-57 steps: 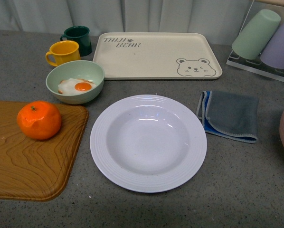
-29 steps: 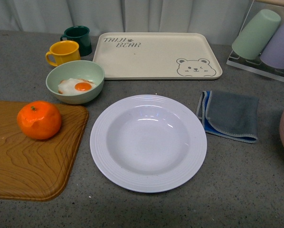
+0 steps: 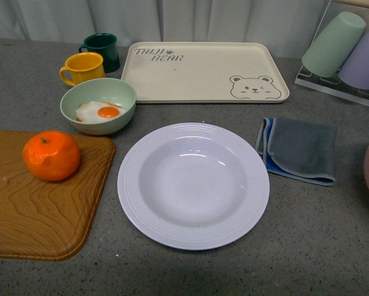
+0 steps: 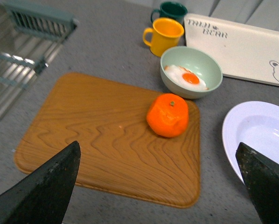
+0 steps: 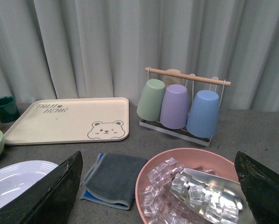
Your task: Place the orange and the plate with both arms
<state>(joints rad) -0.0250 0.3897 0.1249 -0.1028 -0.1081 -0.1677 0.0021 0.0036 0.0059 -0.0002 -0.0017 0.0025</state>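
— Starting at the left gripper point(image 4: 157, 147): spread wide, holding nothing, poised above the wooden board point(image 4: 97, 135) by the counter's left edge.

— And the right gripper point(image 5: 158, 156)?

— Likewise wide apart and empty, raised near the right edge, looking down on the pink bowl of ice point(image 5: 191, 186). Neither visible from the front.

— Whereabouts of the orange point(image 3: 51, 155)?

— On the board's back right corner, toward the counter's left edge, near the green bowl point(image 3: 98, 106) with the fried egg. Untouched.

— The plate point(image 3: 132, 185)?

— Mid-counter, nearer the front edge, empty, just beside the board and short of the bear tray point(image 3: 203, 71) along the back edge.

— How best to go about it?

— Probably so: lower the left straight over the fruit, close across its widest part, gently, given the round, lumpy peel. Keep clear of the green bowl. With the right, come in low at the rim on the side toward the folded cloth point(image 3: 298, 150). Glossy there, likely slippery, so pinch squarely and lift level.
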